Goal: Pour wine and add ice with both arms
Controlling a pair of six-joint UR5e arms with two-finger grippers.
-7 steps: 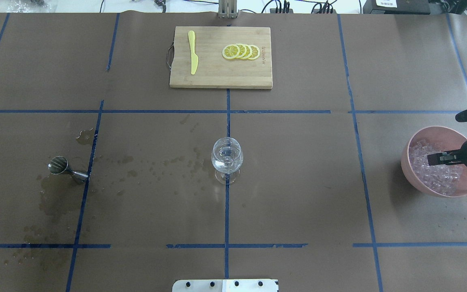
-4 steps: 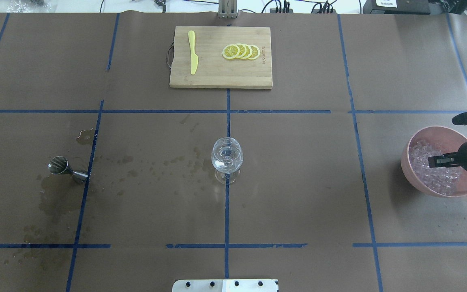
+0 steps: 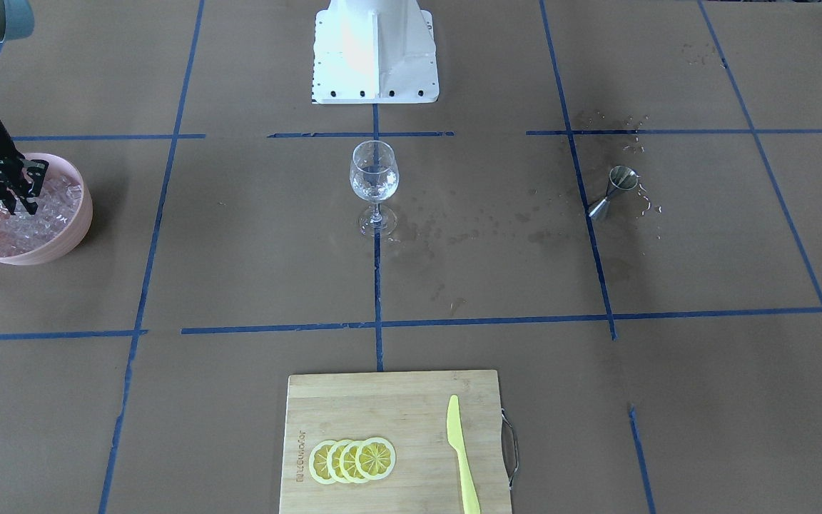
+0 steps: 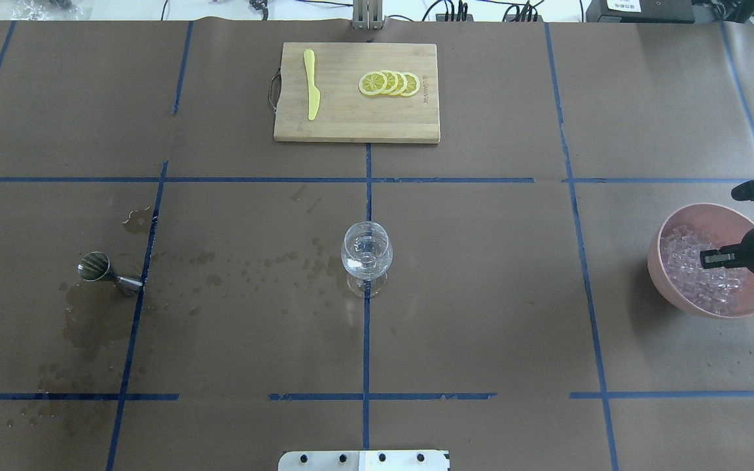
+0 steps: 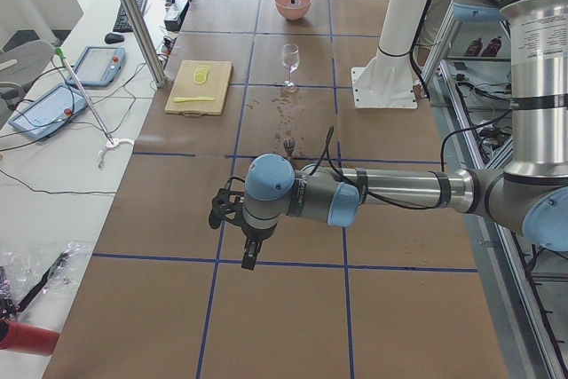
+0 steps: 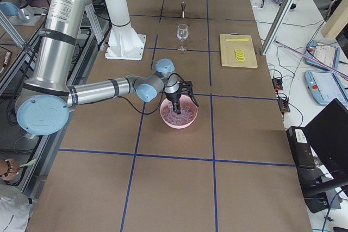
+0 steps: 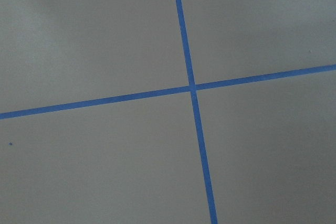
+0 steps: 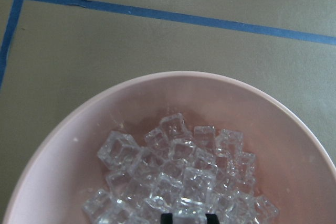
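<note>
Right gripper [image 4: 705, 259] downward, fingers pinched close

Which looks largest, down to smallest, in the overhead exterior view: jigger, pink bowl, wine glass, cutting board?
1. cutting board
2. pink bowl
3. wine glass
4. jigger
</note>
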